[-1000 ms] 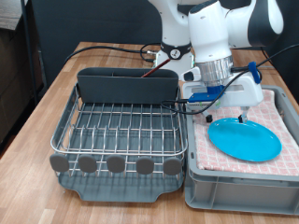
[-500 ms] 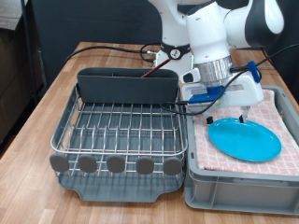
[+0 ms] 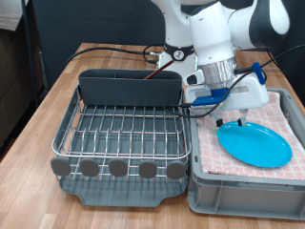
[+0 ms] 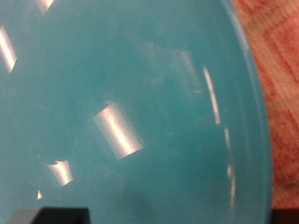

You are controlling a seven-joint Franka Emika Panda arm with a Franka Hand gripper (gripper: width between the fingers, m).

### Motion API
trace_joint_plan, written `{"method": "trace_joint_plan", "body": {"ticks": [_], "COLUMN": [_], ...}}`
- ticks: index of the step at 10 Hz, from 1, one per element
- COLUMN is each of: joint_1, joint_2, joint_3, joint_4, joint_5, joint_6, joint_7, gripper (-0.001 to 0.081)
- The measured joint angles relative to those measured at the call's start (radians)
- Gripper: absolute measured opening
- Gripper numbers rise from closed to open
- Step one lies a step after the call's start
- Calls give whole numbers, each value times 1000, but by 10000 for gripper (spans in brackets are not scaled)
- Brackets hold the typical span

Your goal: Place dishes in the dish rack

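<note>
tool (image 3: pixel 232 121) touches glossy round plate (image 3: pixel 254 144) on checked towel (image 3: pixel 286 113).

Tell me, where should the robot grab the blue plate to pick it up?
Probably by the rim, coming down from above. The plate lies flat on the pink checked towel in the grey crate, so its wide middle offers nothing to pinch; only the thin, slightly raised edge fits between two fingers. The hand hangs over the edge farthest from the camera, which looks open to reach.
</note>
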Motion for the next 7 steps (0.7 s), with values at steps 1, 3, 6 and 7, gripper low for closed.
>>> {"method": "trace_joint_plan", "body": {"ticks": [1,3,6,7], "joint_1": [0,0,0,0], "joint_2": [0,0,0,0], "joint_3": [0,0,1,2], "joint_4": [0,0,2,3], "joint_5": [1,2,14,22], "joint_6": [0,0,0,0], "joint_7": [0,0,-13,-20], "gripper": [366,146,17,17]}}
